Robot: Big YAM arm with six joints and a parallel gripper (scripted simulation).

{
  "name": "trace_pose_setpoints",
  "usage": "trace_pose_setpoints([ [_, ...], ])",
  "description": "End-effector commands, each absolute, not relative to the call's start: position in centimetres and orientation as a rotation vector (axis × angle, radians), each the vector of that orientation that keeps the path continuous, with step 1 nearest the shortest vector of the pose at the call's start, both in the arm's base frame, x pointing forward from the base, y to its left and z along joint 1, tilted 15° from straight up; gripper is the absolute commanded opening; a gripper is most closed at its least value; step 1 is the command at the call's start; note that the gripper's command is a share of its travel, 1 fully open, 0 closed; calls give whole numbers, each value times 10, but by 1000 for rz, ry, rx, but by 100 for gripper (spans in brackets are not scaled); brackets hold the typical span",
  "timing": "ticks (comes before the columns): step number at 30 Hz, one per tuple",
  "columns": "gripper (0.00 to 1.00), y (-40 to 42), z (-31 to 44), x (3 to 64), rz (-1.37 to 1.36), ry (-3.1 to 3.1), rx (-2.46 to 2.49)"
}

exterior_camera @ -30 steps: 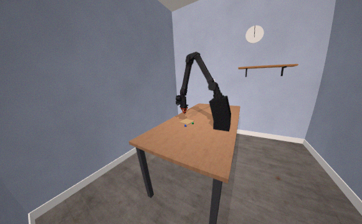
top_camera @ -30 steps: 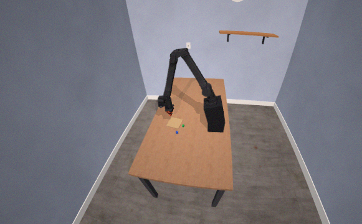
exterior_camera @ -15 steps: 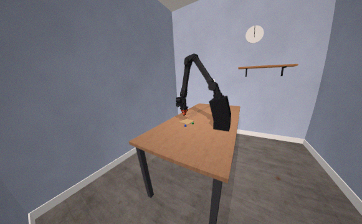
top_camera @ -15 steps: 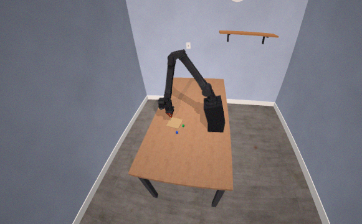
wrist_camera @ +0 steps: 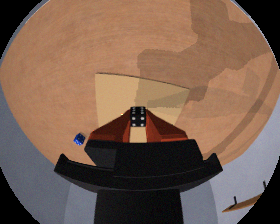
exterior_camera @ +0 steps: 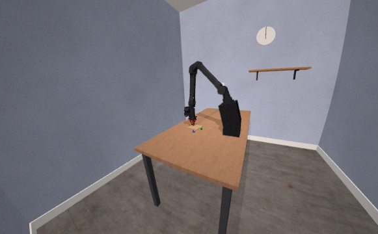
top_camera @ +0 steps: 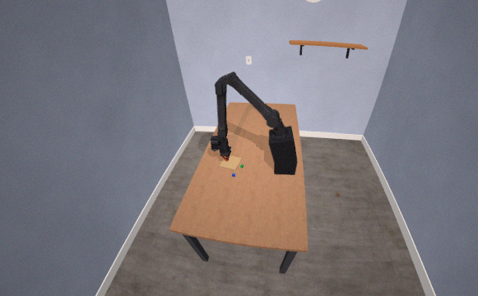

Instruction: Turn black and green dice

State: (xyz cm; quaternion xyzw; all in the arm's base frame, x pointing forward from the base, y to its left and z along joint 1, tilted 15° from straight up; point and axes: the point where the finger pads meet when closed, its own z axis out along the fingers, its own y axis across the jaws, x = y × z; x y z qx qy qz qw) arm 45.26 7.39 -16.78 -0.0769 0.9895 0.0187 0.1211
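Over the mat point(top_camera: 230, 164), your gripper point(wrist_camera: 138, 124) is clamping the black die point(wrist_camera: 138, 116).
Green die point(top_camera: 242, 166) and blue die point(top_camera: 234, 174) are lying off it on the table point(top_camera: 247, 214).

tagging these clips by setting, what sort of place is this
Probably a small, bare indoor room used as a robot test space: blue walls, a wooden table carrying the arm, a wall shelf and a round wall clock.

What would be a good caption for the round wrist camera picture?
Wrist view: the gripper shut on the black die above the tan mat, blue die off to one side.
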Motion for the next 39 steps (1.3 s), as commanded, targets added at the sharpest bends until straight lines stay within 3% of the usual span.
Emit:
trace_pose_setpoints([
  [1, 14, 79, -172, 466, 58, 2860, -223],
  [39, 14, 80, -163, 470, 60, 2848, -221],
])
